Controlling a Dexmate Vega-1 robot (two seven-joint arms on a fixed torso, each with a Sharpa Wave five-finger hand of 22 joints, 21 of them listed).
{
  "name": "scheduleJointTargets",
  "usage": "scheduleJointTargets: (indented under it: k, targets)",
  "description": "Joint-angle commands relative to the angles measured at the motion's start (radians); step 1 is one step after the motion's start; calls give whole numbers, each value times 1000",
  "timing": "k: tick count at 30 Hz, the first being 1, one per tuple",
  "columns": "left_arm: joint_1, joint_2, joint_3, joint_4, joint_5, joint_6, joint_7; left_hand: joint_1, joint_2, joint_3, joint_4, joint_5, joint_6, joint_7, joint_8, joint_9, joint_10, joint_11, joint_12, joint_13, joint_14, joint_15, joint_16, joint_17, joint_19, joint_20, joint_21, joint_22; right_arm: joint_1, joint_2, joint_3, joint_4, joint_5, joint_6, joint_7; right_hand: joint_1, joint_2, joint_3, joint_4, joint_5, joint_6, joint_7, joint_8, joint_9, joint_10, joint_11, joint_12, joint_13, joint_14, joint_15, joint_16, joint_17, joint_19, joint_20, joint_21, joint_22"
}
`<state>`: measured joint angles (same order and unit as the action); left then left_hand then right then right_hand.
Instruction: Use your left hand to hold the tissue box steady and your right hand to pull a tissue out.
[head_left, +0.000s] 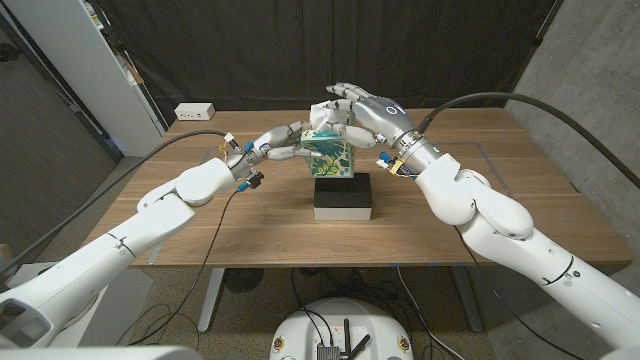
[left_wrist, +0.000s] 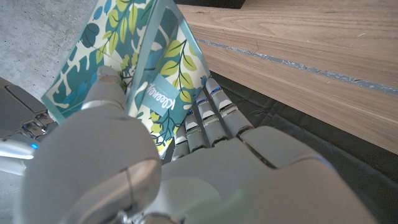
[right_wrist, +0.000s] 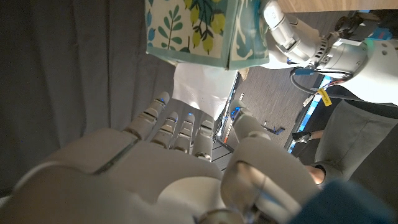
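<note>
Wood-grain table (head_left: 250, 215), printed cardboard tissue box (head_left: 330, 157) (perhaps glossy), soft white tissue (right_wrist: 198, 92)

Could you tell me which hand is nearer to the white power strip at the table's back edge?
Left. The left hand grips the tissue box on the power strip's side; the right hand is above the box, farther away.

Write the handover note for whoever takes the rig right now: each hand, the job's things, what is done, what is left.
Left hand: grips the tissue box from its side, steadying it.
Right hand: above the box, fingers not yet closed on the white tissue that sticks out of the box opening.
Box: held in the air above a black block at mid-table.
Done: box held, tissue partly out.
Left: grip the tissue and draw it fully clear with the right hand while the left hand holds the box.
</note>
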<state>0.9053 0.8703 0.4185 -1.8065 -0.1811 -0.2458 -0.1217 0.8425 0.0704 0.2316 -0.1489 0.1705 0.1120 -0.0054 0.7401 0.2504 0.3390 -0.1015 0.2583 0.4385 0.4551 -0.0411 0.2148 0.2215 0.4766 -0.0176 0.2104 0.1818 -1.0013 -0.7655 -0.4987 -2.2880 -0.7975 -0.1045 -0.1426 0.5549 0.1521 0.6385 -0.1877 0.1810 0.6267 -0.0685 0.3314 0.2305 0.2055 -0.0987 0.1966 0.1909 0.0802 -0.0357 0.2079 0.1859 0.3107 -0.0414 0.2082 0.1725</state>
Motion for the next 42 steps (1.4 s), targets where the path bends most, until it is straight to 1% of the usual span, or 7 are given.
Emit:
scheduleJointTargets:
  k: [1, 3, 5, 6, 9, 23, 42]
  targets:
    - [-4, -2, 2, 10, -6, -9, -7, -11, 4, 4, 3, 6, -2, 2, 11, 2, 2, 5, -6, 2, 0, -117, 0, 3, -4, -1, -2, 2, 8, 54, -45, 50, -152, -22, -127, 96, -23, -7, -7, -2, 107, -6, 69, 26, 40, -6, 9, 2, 28, -100, 8, 2, 27, -5, 5, 2]
    - [-3, -1, 1, 9, -6, -9, -6, -13, 3, 4, 4, 6, -2, 1, 12, 2, 3, 4, -6, 2, 0, -117, 0, 3, -4, -2, -2, 2, 10, 60, -52, 59, -177, -26, -151, 136, -29, -8, -9, -1, 135, -13, 92, 36, 52, -14, 9, 3, 37, -107, 9, 2, 41, -12, 8, 3]
    - [-2, -1, 0, 8, -7, -8, -5, -15, 9, 7, 5, 7, -7, 6, 11, 3, -1, 11, -8, 3, -3, -114, -1, 4, -6, 2, -3, 2, 10, 64, -57, 65, -198, -30, -166, 226, -41, -14, -7, 1, 203, -32, 150, 62, 77, -25, 9, 4, 51, -114, 10, 4, 57, -25, 8, 3]
    - [0, -1, 0, 8, -7, -7, -3, -16, 9, 7, 5, 7, -6, 7, 11, 3, -1, 11, -9, 3, -3, -113, -1, 4, -6, 2, -3, 2, 10, 65, -58, 67, -203, -31, -172, 250, -43, -18, -6, 1, 225, -38, 169, 71, 91, -31, 12, 5, 59, -120, 12, 5, 61, -29, 7, 4]
    - [0, 0, 0, 8, -8, -8, -4, -18, 8, 8, 3, 7, -6, 4, 13, 3, 0, 9, -9, 4, -2, -114, -1, 3, -6, 1, -3, 2, 11, 65, -61, 68, -216, -35, -174, 276, -46, -24, -5, -1, 246, -34, 190, 82, 106, -37, 14, 6, 65, -121, 14, 6, 70, -32, 9, 4]
    - [2, 1, -2, 12, -8, -14, -3, -25, 4, 14, -2, 6, -4, 0, 19, 2, 4, 4, -10, 6, 1, -119, -1, 1, -4, -3, -2, 2, 18, 74, -70, 75, -244, -51, -179, 314, -53, -37, -2, -7, 253, -35, 211, 96, 116, -45, 12, 7, 67, -124, 14, 7, 79, -34, 9, 4]
    - [3, 3, -2, 9, -6, -12, -3, -31, 2, 21, -5, 7, -5, 1, 22, -3, 3, 5, -12, 8, 1, -118, -3, 0, -4, -3, -1, 2, 36, 91, -71, 92, -257, -67, -215, 339, -54, -54, 5, -10, 253, -36, 220, 97, 125, -45, 11, 9, 68, -127, 15, 10, 79, -46, 7, 5]
